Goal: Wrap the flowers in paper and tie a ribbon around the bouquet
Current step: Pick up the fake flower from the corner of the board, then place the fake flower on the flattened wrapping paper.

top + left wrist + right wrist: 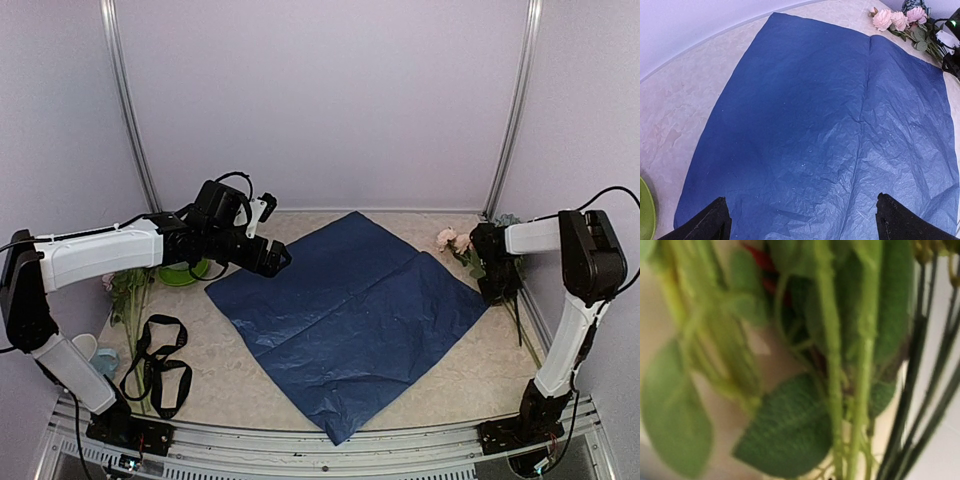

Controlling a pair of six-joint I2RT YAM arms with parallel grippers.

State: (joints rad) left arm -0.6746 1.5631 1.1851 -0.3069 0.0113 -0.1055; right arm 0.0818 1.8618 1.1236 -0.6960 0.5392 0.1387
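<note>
Now: L gripper fingers wide apart over paper, empty; R gripper at flowers, grip unclear.

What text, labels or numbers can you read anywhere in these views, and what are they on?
No readable text in any view.
ribbon: black; any print on it is too small to read from the top camera.
paper: plain dark blue, creased, no markings.
flowers: the right wrist view shows only blurred stems and leaves, no tag or writing.
</note>
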